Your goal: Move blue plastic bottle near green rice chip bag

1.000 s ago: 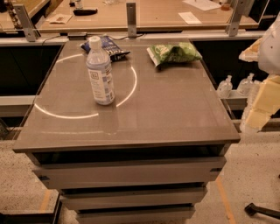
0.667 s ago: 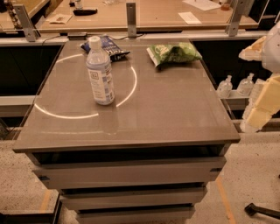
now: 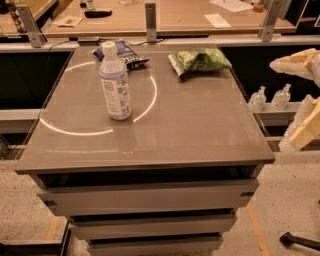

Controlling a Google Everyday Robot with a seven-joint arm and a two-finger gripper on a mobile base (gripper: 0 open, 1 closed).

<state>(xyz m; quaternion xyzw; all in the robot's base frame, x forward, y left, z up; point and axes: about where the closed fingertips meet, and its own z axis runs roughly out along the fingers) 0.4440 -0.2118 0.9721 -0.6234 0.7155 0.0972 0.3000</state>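
The blue plastic bottle (image 3: 115, 82) stands upright on the left half of the grey cabinet top (image 3: 190, 135), with its white cap on. The green rice chip bag (image 3: 199, 61) lies flat at the back right of the top, well apart from the bottle. My gripper (image 3: 303, 95) is at the right edge of the view, off the right side of the cabinet and well above the height of its top. Its two cream fingers (image 3: 296, 62) are spread apart and hold nothing. It is far from both the bottle and the bag.
A dark blue snack bag (image 3: 125, 54) lies just behind the bottle. Two small clear spray bottles (image 3: 270, 97) stand on a shelf right of the cabinet. A wooden counter (image 3: 175, 15) with metal posts runs behind. Drawers sit below the top.
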